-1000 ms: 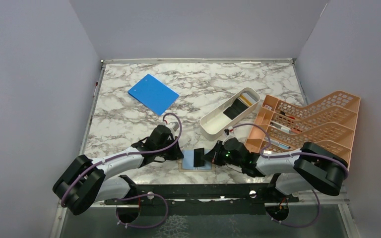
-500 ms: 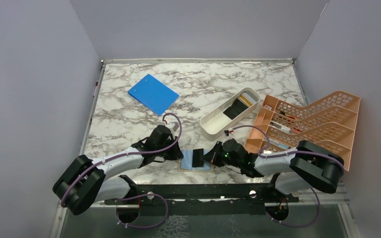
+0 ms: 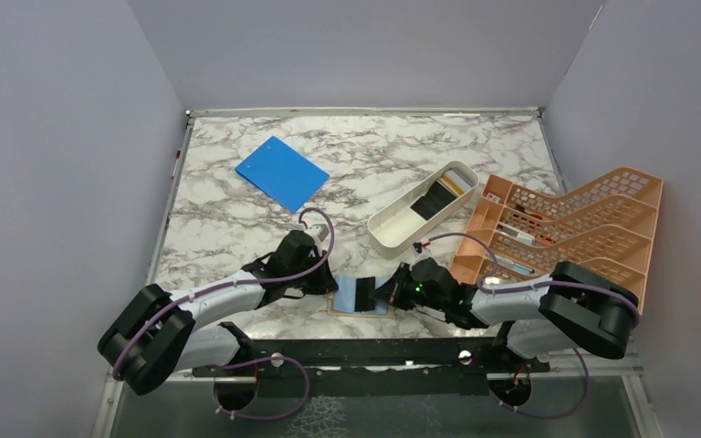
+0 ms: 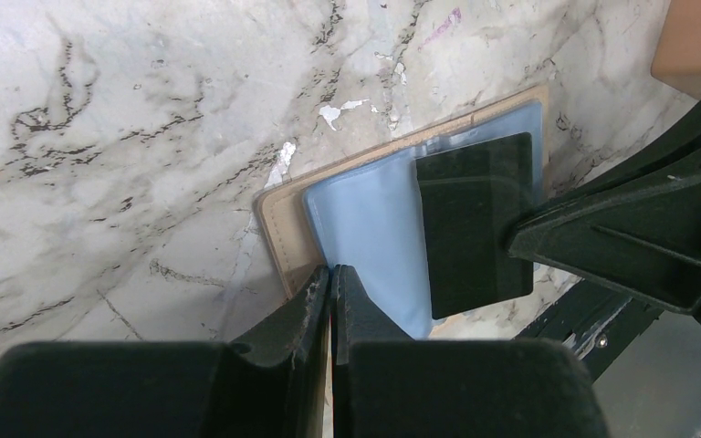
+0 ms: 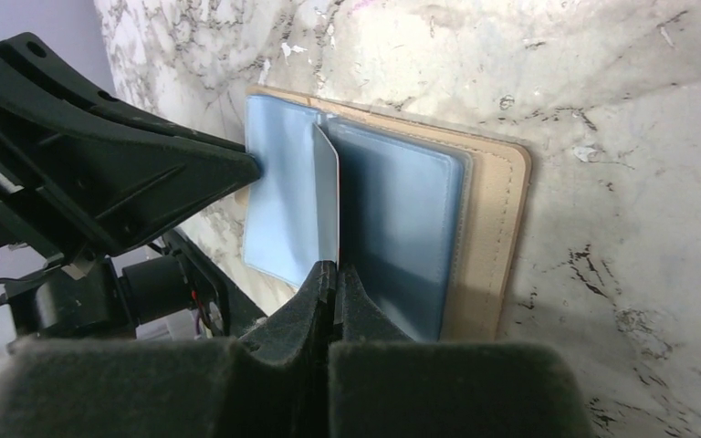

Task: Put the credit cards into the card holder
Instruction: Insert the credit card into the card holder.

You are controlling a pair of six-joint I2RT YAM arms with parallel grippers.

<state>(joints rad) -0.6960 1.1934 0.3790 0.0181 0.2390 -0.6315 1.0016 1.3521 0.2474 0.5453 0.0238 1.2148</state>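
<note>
The card holder [image 3: 342, 308] lies open at the table's near edge, a tan cover [image 4: 278, 228] with pale blue pocket leaves [image 5: 392, 219]. My left gripper [image 4: 330, 274] is shut, pinching the left edge of a blue leaf; from above it [image 3: 329, 285] sits at the holder's left side. My right gripper [image 5: 336, 269] is shut on a black credit card [image 4: 475, 224], which stands on edge over the holder's middle fold [image 3: 365, 292]. Another black card [image 3: 431, 203] lies in the white tray.
The white oblong tray [image 3: 392, 239] stands right of centre, with an orange lattice rack [image 3: 584, 228] beside it. A bright blue board [image 3: 281, 172] lies at the back left. The black frame rail runs just below the holder.
My right gripper has shifted slightly with the black card over the holder. The left arm has stayed put.
</note>
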